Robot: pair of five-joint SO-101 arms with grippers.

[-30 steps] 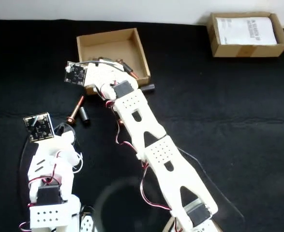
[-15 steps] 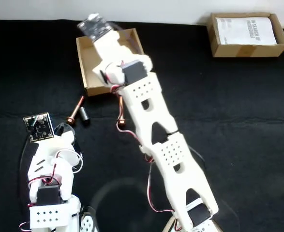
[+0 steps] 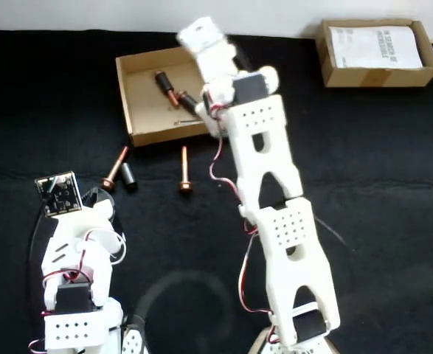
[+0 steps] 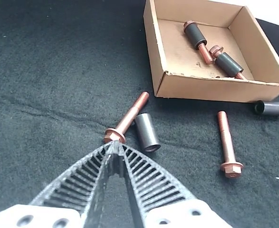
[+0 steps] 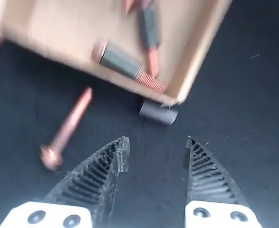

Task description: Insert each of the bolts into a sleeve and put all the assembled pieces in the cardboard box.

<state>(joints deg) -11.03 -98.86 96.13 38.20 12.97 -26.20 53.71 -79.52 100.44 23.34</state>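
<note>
The left gripper (image 4: 114, 146) is closed on nothing, its tips just beside the head of a loose bolt (image 4: 128, 118) that lies next to a bare sleeve (image 4: 147, 132); the right gripper (image 5: 156, 142) gapes wide and empty over a second sleeve (image 5: 158, 113) by a corner of the cardboard box (image 5: 49, 38), another bolt (image 5: 67, 127) nearby. Three assembled pieces (image 4: 197, 35) lie inside that box on the black cloth table (image 3: 378, 192). Past the cloth runs a pale wall (image 3: 91, 13), and a second carton (image 3: 375, 76) holding a sheet of paper (image 3: 375, 46) sits well apart.
</note>
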